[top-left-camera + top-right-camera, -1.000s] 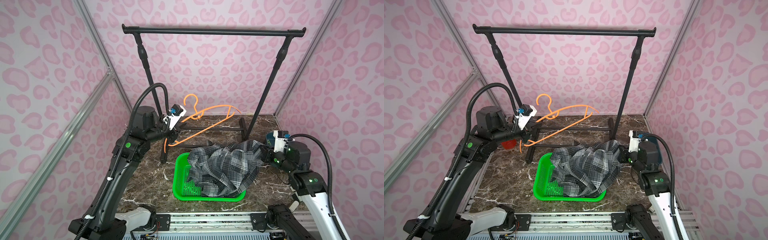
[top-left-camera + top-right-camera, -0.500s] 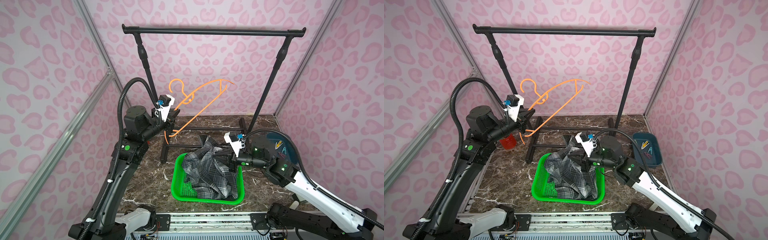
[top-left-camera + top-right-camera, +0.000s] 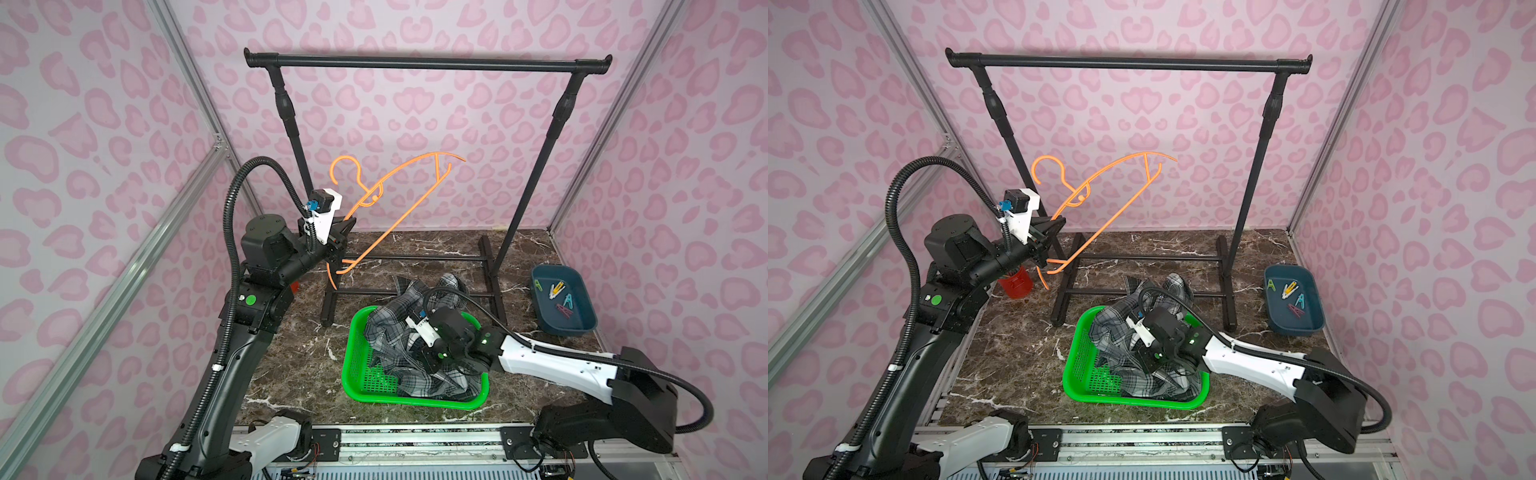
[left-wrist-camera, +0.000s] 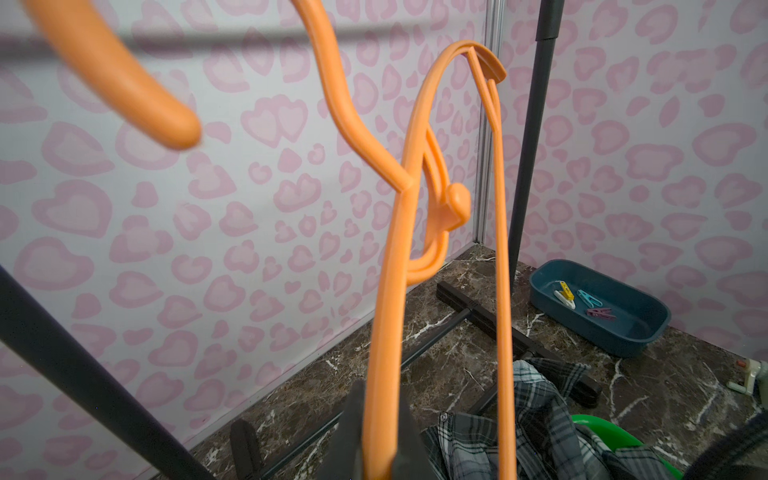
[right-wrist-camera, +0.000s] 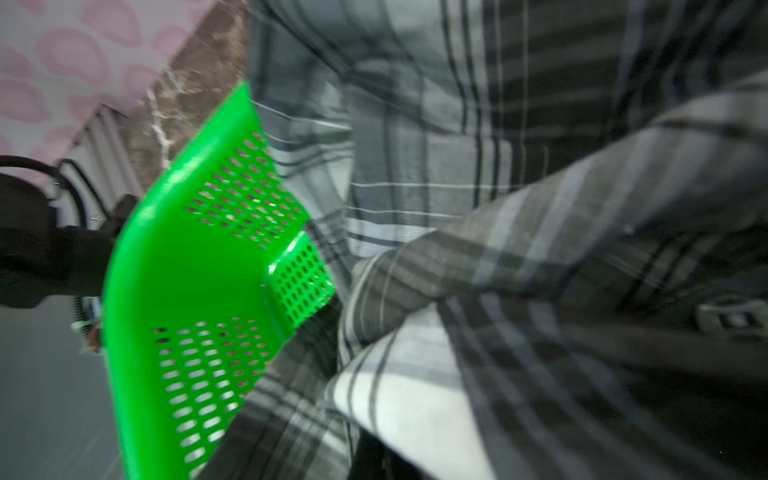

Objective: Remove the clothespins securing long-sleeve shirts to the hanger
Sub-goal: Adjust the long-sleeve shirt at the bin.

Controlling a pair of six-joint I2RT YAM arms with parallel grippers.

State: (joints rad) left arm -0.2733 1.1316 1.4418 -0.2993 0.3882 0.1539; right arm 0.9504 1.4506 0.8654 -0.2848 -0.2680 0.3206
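Note:
My left gripper (image 3: 344, 231) is shut on the lower end of the bare orange hanger (image 4: 386, 332), which it holds tilted in the air in front of the rack, hook (image 3: 345, 166) uppermost. The plaid shirt (image 3: 388, 332) lies bunched in the green basket (image 3: 361, 390), off the hanger. My right gripper (image 3: 426, 365) reaches down into the heap, shut on a fold of the shirt (image 5: 457, 166), and the cloth hides its fingers. The yellow clothespin (image 3: 557, 286) and the white clothespin (image 3: 552, 293) lie in the blue bin at the right.
The tall black garment rack (image 3: 428, 62) stands at the back, its feet on the marble floor. The blue bin (image 3: 582, 322) also holds green, blue and dark red clips. A red cup (image 3: 1017, 284) stands behind my left arm. Pink patterned walls close in three sides.
My left arm has lifted the hanger and tipped it steeper. My right arm has swung from the right side to over the basket, dragging the shirt in and bunching it there.

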